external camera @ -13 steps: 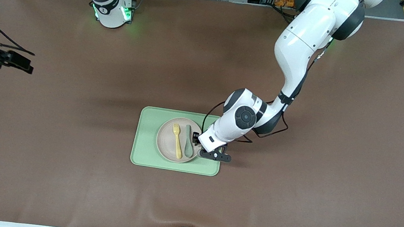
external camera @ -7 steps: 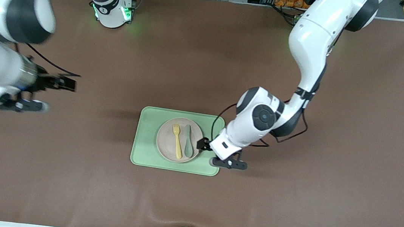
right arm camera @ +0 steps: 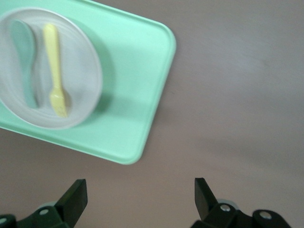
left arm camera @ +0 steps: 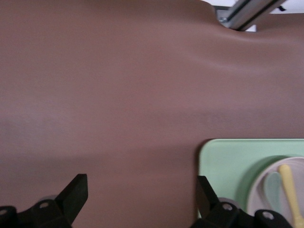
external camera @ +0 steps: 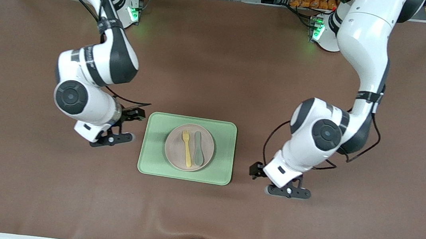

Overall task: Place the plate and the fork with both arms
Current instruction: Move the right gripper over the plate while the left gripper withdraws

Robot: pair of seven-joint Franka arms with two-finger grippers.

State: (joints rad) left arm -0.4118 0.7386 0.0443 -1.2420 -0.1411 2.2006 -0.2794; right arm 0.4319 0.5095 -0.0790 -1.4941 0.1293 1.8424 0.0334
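1. The plate sits on the green tray; the fork lies on it beside the teal spoon.
2. The left gripper hangs wide and empty over bare table, apart from the tray, toward the left arm's end.
3. The right gripper is also spread wide, holding nothing; it is just beside the tray, at the right arm's end.

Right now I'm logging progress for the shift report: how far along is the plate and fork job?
Partly done, by the look of it: the plate sits on the green tray, with the fork lying on it beside a spoon. In hand: nothing; the left gripper and right gripper are open and empty over bare table at either end of the tray. Left: picking up and placing the fork.
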